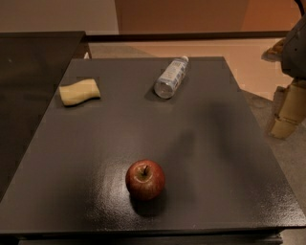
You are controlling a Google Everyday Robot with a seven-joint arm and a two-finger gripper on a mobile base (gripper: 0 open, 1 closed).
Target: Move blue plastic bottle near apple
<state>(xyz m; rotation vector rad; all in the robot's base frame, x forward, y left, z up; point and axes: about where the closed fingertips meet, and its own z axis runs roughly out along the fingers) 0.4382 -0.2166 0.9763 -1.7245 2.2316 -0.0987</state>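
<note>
Beyond the dark grey table stand a pale wall and an orange-brown panel, with warm-lit floor before them. A dark counter stands just beside the table's left side. The gripper hangs just off the table's right edge.

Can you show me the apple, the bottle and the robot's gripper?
apple (145, 180): camera view, middle of its red skin.
blue plastic bottle (170, 77): camera view, on its label.
gripper (286, 115): camera view, far right edge, on its tan part.
</note>
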